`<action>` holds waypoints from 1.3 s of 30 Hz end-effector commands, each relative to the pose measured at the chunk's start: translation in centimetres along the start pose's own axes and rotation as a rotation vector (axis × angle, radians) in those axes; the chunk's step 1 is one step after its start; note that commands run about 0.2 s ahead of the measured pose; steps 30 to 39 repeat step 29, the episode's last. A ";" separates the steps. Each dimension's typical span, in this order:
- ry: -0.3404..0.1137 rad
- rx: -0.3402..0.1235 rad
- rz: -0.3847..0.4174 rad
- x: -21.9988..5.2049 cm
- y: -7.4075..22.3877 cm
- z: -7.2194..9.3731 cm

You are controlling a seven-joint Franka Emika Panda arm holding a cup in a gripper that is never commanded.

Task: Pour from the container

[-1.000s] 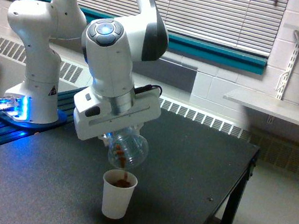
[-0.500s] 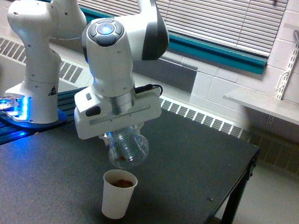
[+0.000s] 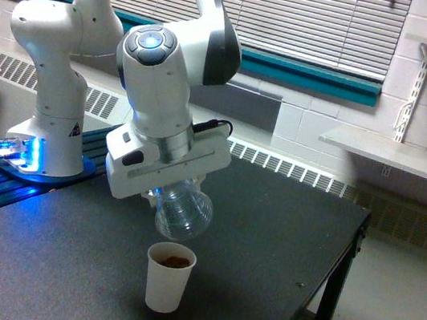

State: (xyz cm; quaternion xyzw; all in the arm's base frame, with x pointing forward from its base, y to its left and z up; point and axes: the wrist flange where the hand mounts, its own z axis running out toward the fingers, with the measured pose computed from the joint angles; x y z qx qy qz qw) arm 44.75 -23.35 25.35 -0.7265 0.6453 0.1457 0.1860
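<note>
A white paper cup [image 3: 168, 277] stands nearest, upright on the dark bench [image 3: 250, 239], with brown bits showing inside its rim. Directly above it, not touching, hangs the container [image 3: 182, 212], a clear ribbed jar tipped so its mouth points down toward the cup. I can make out no brown bits through its walls. My hand [image 3: 166, 193] is clamped on the container from above; my fingers are hidden under the white body of the hand. My white arm [image 3: 157, 78] rises behind, bending back to its base [image 3: 46, 142] on the exterior view's left, where blue lights glow. Farther back are a radiator, closed window blinds and wall shelves [image 3: 397, 157] on the exterior view's right.
</note>
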 end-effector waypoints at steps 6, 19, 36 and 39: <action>-0.007 0.011 0.013 0.1 0.2 -0.4; 0.002 0.027 0.005 -0.1 0.1 -0.9; 0.022 0.030 -0.002 -0.3 0.1 -1.2; 0.022 0.030 -0.002 -0.3 0.1 -1.2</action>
